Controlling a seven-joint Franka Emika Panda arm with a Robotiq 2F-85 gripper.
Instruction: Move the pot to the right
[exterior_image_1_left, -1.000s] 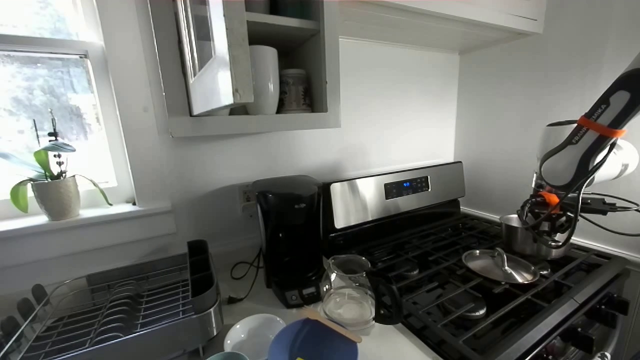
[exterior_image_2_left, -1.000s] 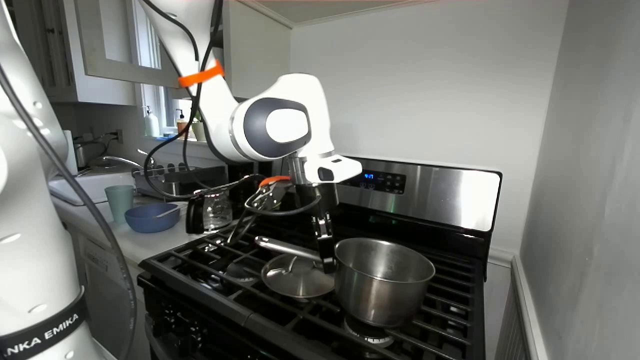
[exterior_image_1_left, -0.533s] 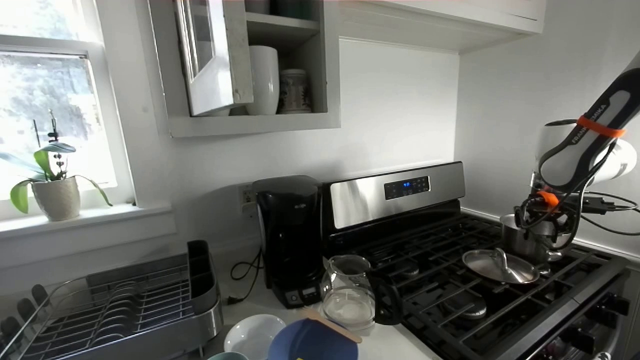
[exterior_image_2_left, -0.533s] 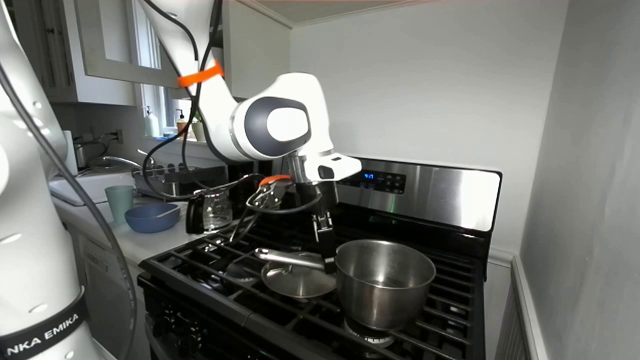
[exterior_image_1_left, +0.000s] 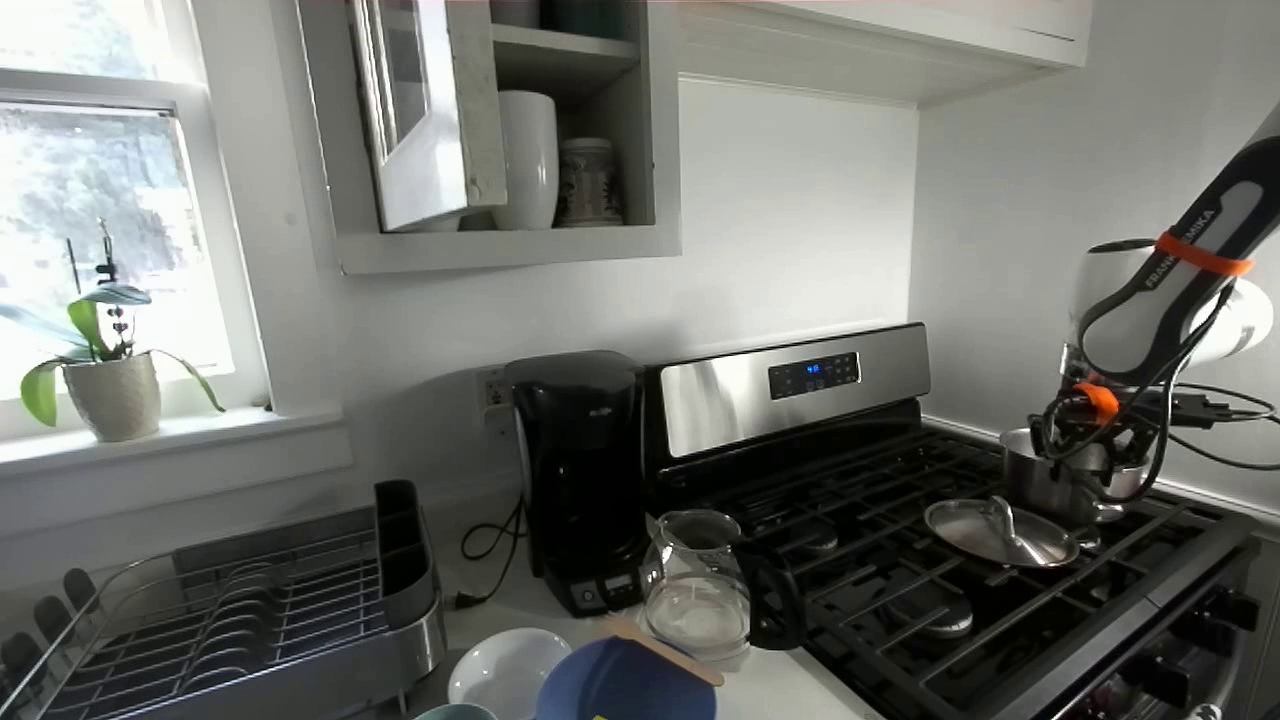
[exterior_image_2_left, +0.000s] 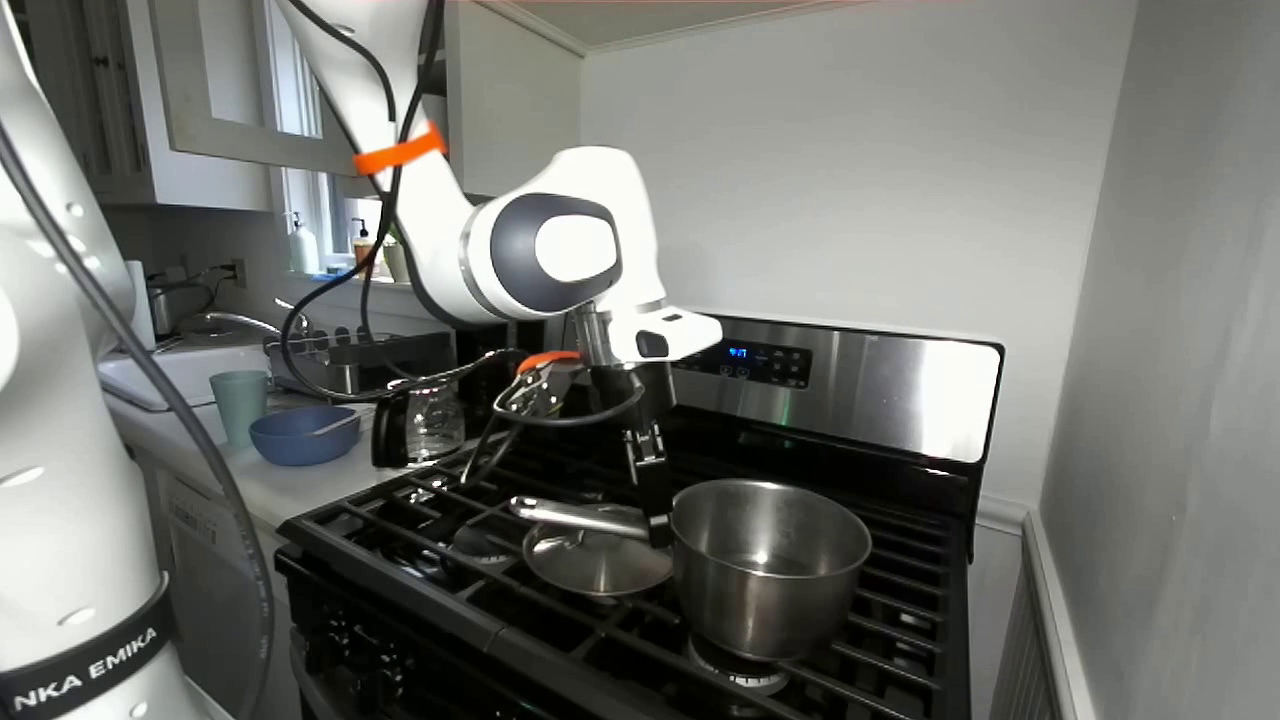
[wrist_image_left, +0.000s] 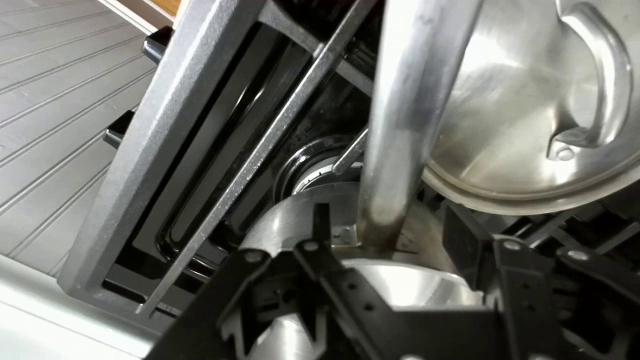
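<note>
The pot, a deep shiny steel pot, sits on the front burner nearest the wall and shows in both exterior views. Its long handle points away over the lid. In the wrist view, the pot's side lies below my jaws and the handle passes between the fingers. My gripper is open, with a gap on each side of the handle. My gripper is at the pot's handle end, close to the rim. In an exterior view, the gripper partly hides the pot.
A flat silver lid lies on the grates right beside the pot, under the handle. The stove's back panel rises behind. A glass coffee jar, a blue bowl and a coffee maker stand on the counter.
The gripper has opened and let go of the handle. The pot has dropped slightly onto the burner and its handle end has sunk. The arm has barely moved.
</note>
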